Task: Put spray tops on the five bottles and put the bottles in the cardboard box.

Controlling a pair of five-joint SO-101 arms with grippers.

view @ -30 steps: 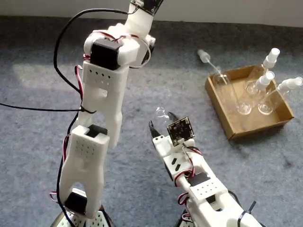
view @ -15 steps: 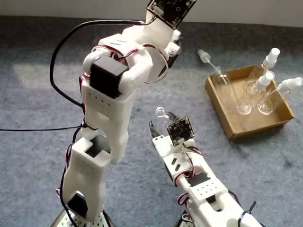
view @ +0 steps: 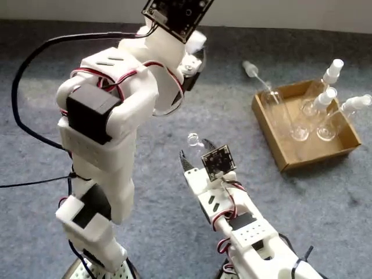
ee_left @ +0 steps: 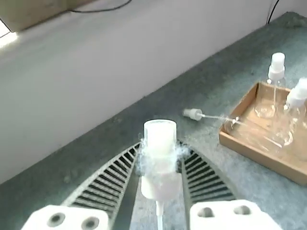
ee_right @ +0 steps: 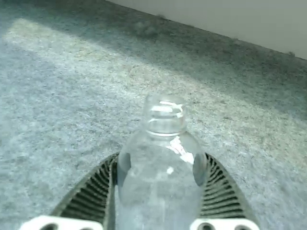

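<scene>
My left gripper [ee_left: 160,148] is raised over the carpet and shut on a white spray top [ee_left: 159,160], whose tube hangs down between the fingers. In the high view that gripper [view: 195,58] sits at the top, under its wrist camera. My right gripper [ee_right: 162,160] is shut on a clear bottle [ee_right: 162,167] with an open neck. The bottle [view: 193,140] is at mid-table in the right gripper [view: 196,152]. A cardboard box [view: 273,136] on the right holds three capped bottles [view: 325,99] and an uncapped one [view: 282,113]. A loose spray top [view: 251,70] lies behind the box.
Grey carpet [view: 46,133] covers the table, with a pale wall [ee_left: 72,72] along its far edge. The left arm's black cable [view: 35,64] loops over the left side. Open carpet lies between the right gripper and the box.
The left arm has swung up and leftward, turning its wrist, with the spray top held. The right gripper and its bottle have shifted slightly left.
</scene>
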